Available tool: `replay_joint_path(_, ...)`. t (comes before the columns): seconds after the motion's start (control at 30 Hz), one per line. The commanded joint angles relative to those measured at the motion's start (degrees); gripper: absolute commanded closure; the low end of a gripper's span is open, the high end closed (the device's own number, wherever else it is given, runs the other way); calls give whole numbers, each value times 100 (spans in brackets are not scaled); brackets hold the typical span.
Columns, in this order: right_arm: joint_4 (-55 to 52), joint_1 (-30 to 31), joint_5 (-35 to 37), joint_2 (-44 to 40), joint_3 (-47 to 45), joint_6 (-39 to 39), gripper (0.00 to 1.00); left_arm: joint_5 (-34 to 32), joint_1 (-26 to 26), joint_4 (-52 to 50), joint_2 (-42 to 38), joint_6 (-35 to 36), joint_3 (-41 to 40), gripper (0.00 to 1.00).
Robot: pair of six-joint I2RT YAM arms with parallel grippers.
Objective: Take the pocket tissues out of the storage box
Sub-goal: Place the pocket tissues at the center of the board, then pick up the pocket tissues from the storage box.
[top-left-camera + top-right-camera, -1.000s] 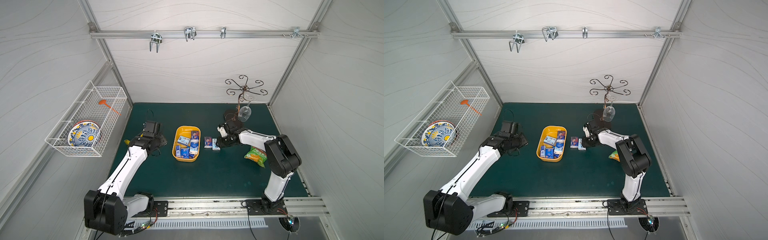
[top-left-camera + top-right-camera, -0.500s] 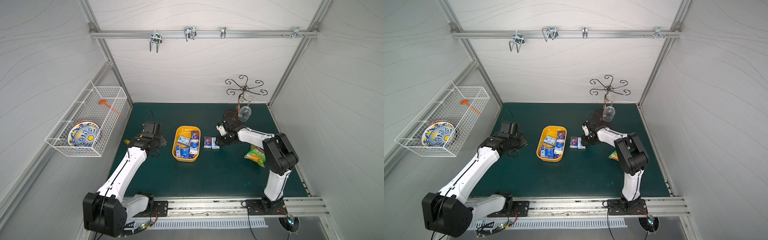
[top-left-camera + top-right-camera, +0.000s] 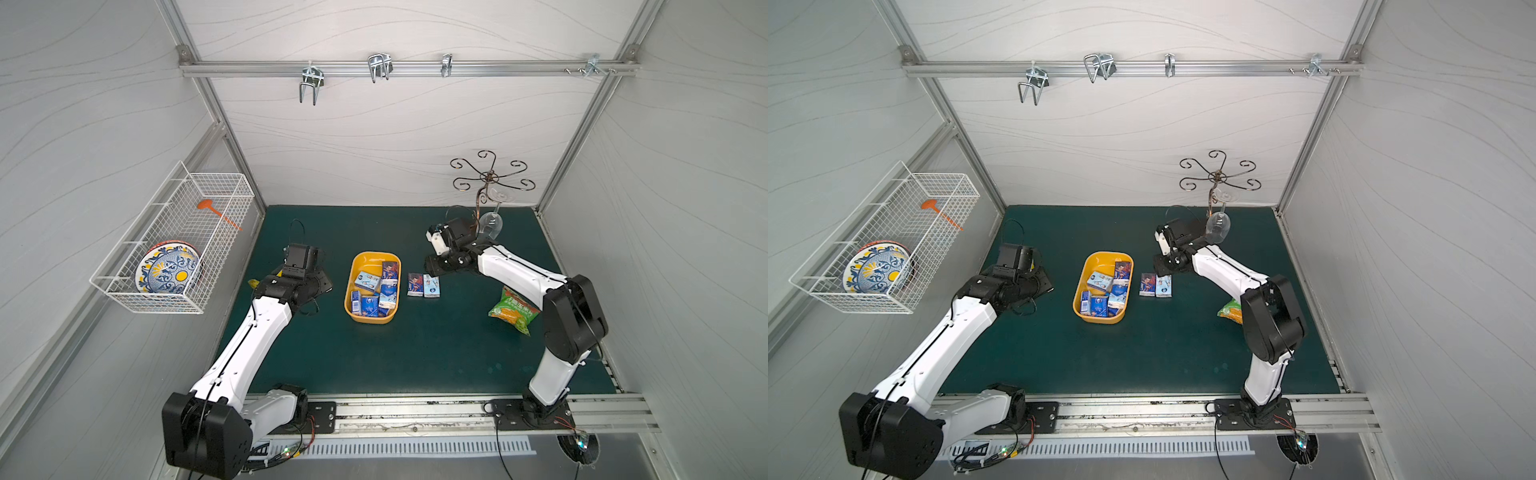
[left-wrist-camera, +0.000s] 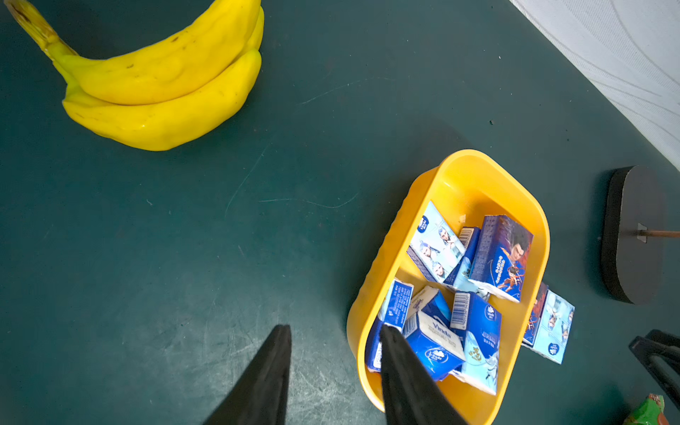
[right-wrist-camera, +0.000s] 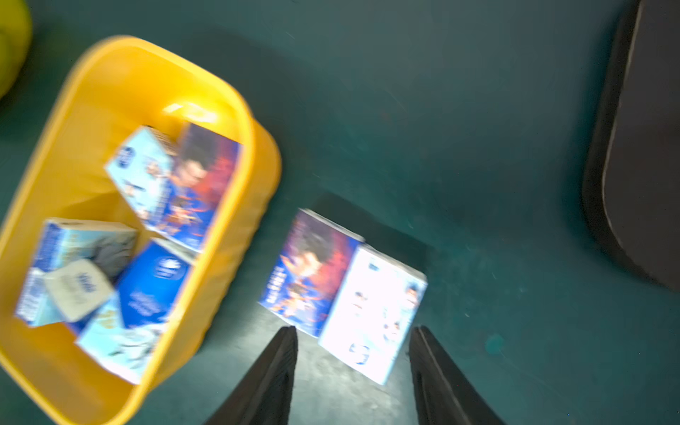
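1. Here are the pocket tissues [image 3: 376, 291]. Most of them are jumbled in the storage box [image 3: 360, 261] at mid-counter, some flat and some tipped on edge.
2. Two packets are out on the green counter [image 3: 415, 353]. They lie side by side, touching, just beside the box's long wall on my right arm's side. The dark packet [image 3: 414, 284] is nearer the box and the pale packet [image 3: 431, 286] is outside it.
3. My right fingers [image 3: 433, 268] hover at the far end of the pale packet, spread fairly wide and holding nothing. The right wrist view is blurred, but it shows that packet's end just ahead of the gap.
4. My left fingers [image 3: 322, 286] hang on the box's other side, near its wall but apart from it. The gap between them is narrow and empty.
5. Further out, the bananas [image 4: 165, 84] lie by my left arm, and the snack bag [image 3: 513, 309] sits well off to the right.
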Motion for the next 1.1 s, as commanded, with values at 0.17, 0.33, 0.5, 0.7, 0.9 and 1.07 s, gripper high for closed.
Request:
replay_joint_path(0.17, -1132, 1098, 1567, 1051, 1766, 22, 40, -174, -241, -31, -33, 22, 66, 56)
replay_joint_path(0.33, -1501, 1323, 2033, 1773, 2587, 278, 37, -250, -250, -95, -49, -75, 92, 56)
replay_joint_path(0.5, -1433, 1413, 2017, 2115, 2821, 558, 33, -150, -247, -93, -56, -115, 102, 56)
replay_joint_path(0.7, -1271, 1486, 2010, 2334, 2874, 892, 32, -62, -242, -52, -226, -128, -6, 56)
replay_joint_path(0.9, -1247, 1591, 2036, 2547, 3090, 1092, 32, -55, -245, -91, -273, -110, -44, 56)
replay_joint_path(1.07, -1356, 1627, 2076, 2853, 3370, 1251, 31, -42, -242, -119, -319, -104, -66, 56)
